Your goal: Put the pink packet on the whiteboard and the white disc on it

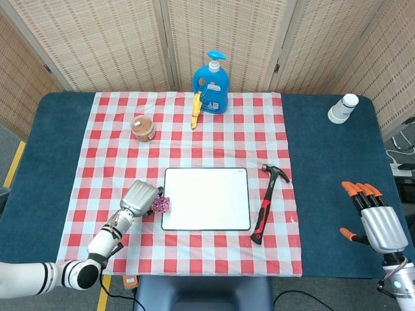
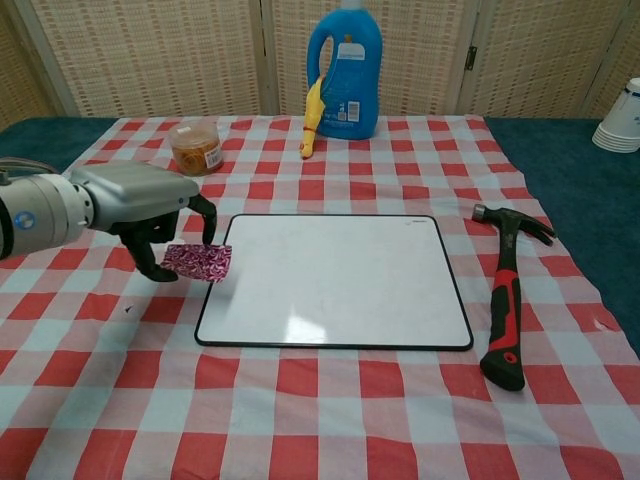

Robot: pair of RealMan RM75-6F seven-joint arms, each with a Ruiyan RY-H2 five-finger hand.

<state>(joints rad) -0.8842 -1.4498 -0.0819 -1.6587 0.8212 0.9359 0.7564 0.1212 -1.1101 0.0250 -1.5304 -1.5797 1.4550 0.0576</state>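
My left hand (image 1: 139,197) (image 2: 148,203) holds the pink patterned packet (image 1: 160,205) (image 2: 198,262) between thumb and fingers, lifted just off the checked cloth. The packet hangs at the left edge of the whiteboard (image 1: 207,198) (image 2: 335,275), which lies bare in the middle of the cloth. The white disc does not show in either view; the left hand covers the spot left of the board. My right hand (image 1: 375,220) hovers at the far right over the blue table, fingers spread, holding nothing.
A red-handled hammer (image 1: 266,204) (image 2: 505,300) lies right of the board. At the back stand a blue detergent bottle (image 1: 211,84) (image 2: 347,75), a yellow toy (image 1: 195,110) (image 2: 313,115) and a brown jar (image 1: 142,127) (image 2: 195,147). Stacked paper cups (image 1: 342,108) stand far right.
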